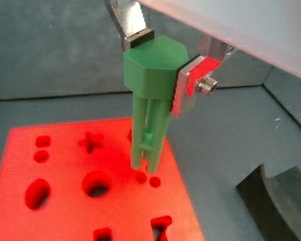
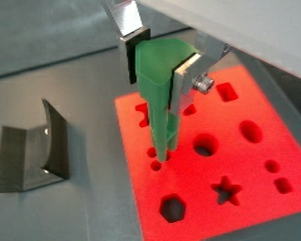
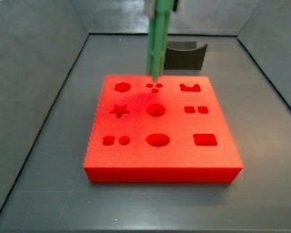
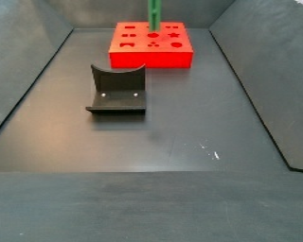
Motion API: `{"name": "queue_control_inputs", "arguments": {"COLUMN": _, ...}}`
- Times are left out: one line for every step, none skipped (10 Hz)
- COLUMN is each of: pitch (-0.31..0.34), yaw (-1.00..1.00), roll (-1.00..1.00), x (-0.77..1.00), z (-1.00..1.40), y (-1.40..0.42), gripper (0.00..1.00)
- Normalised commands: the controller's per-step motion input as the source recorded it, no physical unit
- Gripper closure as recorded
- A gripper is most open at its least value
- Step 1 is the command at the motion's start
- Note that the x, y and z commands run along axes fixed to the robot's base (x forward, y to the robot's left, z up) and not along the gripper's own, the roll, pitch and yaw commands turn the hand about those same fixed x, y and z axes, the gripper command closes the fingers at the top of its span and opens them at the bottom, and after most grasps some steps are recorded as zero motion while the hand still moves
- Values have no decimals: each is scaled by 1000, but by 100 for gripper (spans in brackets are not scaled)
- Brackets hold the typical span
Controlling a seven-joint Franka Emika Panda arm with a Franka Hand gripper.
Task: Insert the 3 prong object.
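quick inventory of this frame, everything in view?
peg: 1, green, upright between the gripper fingers, tips at the three small holes of the block
block: 1, red, many shaped holes, on the floor at the far end in a side view
holder: 1, dark grey, U-shaped, on the floor apart from the block
floor: 1, dark grey, walled bin
gripper: 1, silver fingers with dark pads, above the block, shut on the peg

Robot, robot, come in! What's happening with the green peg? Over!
Tool shut on the 3 prong object, above the red block. Prong tips at the three small holes. Nothing blocking; grey holder sits apart.
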Motion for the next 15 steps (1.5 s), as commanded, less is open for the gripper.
{"name": "queue_control_inputs", "arguments": {"pitch": -91, "yaw": 0, "roll": -297, "x": 0, "z": -54, "y": 180, "gripper": 100}}
{"name": "queue_control_inputs", "arguments": {"pitch": -196, "yaw": 0, "roll": -299, "x": -69, "z": 0, "y": 74, "gripper": 100}}
{"name": "queue_control_inputs", "arguments": {"pitch": -219, "yaw": 0, "roll": -244, "x": 0, "z": 0, "y": 0, "gripper": 100}}
{"name": "queue_control_inputs", "arguments": {"pitch": -251, "yaw": 0, "roll": -311, "x": 0, "z": 14, "y": 0, "gripper": 100}}
{"name": "queue_control_inputs", "arguments": {"pitch": -241, "yaw": 0, "roll": -250, "x": 0, "z": 0, "y": 0, "gripper": 100}}
{"name": "queue_control_inputs", "arguments": {"pitch": -53, "yaw": 0, "roll": 0, "x": 0, "z": 0, "y": 0, "gripper": 100}}
{"name": "queue_control_inputs", "arguments": {"pitch": 0, "yaw": 0, "roll": 73, "x": 0, "z": -100, "y": 11, "gripper": 100}}
{"name": "queue_control_inputs", "arguments": {"pitch": 0, "yaw": 0, "roll": 7, "x": -6, "z": -297, "y": 160, "gripper": 100}}
{"name": "queue_control_inputs", "arguments": {"pitch": -3, "yaw": 11, "roll": -83, "x": 0, "z": -203, "y": 174, "gripper": 100}}
{"name": "queue_control_inputs", "arguments": {"pitch": -37, "yaw": 0, "roll": -176, "x": 0, "z": -140, "y": 180, "gripper": 100}}
{"name": "queue_control_inputs", "arguments": {"pitch": -49, "yaw": 0, "roll": -199, "x": 0, "z": -103, "y": 69, "gripper": 100}}
{"name": "queue_control_inputs", "arguments": {"pitch": -26, "yaw": 0, "roll": -34, "x": -3, "z": -69, "y": 6, "gripper": 100}}
{"name": "queue_control_inputs", "arguments": {"pitch": -79, "yaw": 0, "roll": -77, "x": -91, "z": -86, "y": 0, "gripper": 100}}
{"name": "queue_control_inputs", "arguments": {"pitch": -74, "yaw": -46, "roll": -83, "x": -26, "z": -71, "y": 0, "gripper": 100}}
{"name": "queue_control_inputs", "arguments": {"pitch": -114, "yaw": -71, "roll": -119, "x": -26, "z": -114, "y": 0, "gripper": 100}}
